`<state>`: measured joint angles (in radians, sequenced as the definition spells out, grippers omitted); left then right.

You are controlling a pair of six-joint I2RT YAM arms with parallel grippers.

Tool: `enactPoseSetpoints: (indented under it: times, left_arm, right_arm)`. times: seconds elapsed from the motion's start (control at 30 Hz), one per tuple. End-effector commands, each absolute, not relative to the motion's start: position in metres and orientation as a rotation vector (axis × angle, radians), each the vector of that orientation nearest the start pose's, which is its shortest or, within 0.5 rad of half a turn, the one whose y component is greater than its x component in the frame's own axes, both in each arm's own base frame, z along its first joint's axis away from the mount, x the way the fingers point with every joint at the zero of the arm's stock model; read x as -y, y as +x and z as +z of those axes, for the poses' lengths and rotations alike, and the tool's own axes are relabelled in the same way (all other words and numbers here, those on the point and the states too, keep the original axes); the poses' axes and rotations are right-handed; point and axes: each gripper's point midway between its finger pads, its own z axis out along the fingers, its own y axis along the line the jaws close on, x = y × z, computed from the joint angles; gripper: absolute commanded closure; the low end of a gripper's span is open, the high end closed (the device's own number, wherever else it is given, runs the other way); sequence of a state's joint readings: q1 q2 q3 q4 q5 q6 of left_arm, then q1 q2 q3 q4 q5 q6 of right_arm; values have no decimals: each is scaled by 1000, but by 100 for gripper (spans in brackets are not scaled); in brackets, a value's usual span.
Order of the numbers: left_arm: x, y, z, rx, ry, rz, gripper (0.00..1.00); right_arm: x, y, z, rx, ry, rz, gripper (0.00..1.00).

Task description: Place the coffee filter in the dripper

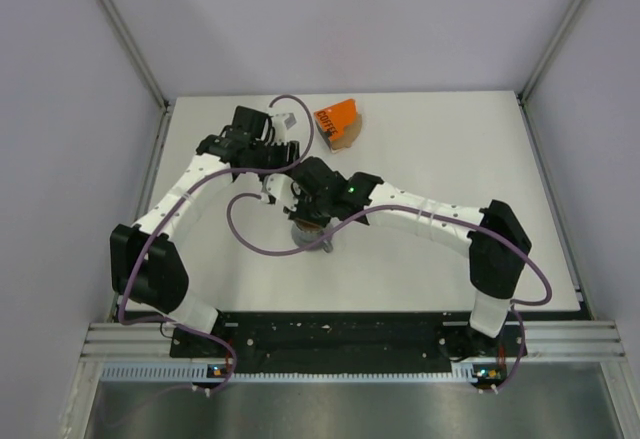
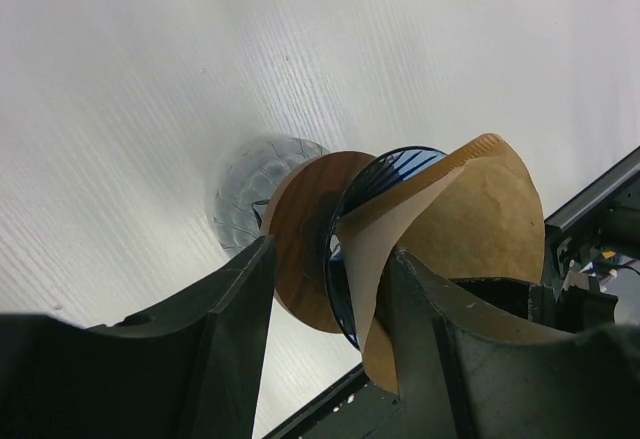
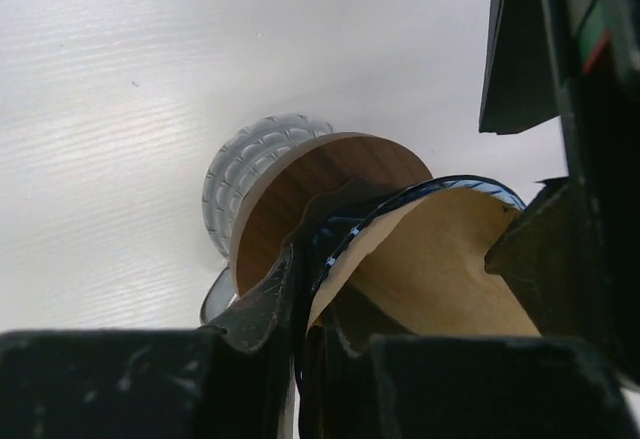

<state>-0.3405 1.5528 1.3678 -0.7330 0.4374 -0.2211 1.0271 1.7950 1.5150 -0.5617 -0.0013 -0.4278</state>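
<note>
A: Where is the coffee filter [image 3: 440,259]?
B: Partly in the dripper [image 2: 392,167], mid-table [image 1: 450,159]. Its mouth sits inside the blue rim. One tan side sticks out well past the rim, and a paler flap folds inward.
A: What does the dripper sit on?
B: A brown wooden ring [image 3: 310,179], which rests on a clear ribbed pitcher [image 3: 245,174].
A: Right gripper [image 3: 312,304]?
B: Jaws closed to a sliver, pinching the filter's edge right at the rim.
A: Left gripper [image 2: 330,259]?
B: Jaws about half apart. One finger [image 2: 235,304] is beside the ring's edge, the other against the filter's outer face. Ring, rim and paper lie between them. Pressing or only straddling, cannot tell.
A: Anything else?
B: Orange box [image 1: 337,117] near the far edge, apart from both grippers.
</note>
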Motion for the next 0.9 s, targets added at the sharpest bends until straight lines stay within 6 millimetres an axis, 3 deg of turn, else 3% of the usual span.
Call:
enactPoseSetpoints:
  times: [0.0,0.13,0.3,0.53,0.73,0.87]
  left_arm:
    - [206,326,199,-2455,368,-803,47]
    - [205,325,199,-2455,366,-797,47]
    - [204,326,199,-2455,363,-793,48]
    - [201,329,207,-2436,357,-786,47]
    - [198,330,210,-2428,352,-784,47]
    - [193,330,212,-2422,342,-771,47]
  right_arm:
    - [-398,249,149,-1814,-1640,307,85]
    - [-397,247,153,-1812,-1636,313,62]
    - [-400,239,165,-1788,-1638,351,52]
    - [-404,213,213,-1676,-1633,526,36]
    - [-396,206,242,-1644,-1580,602,32]
    - [-386,221,261,-1703,-1446,683,37]
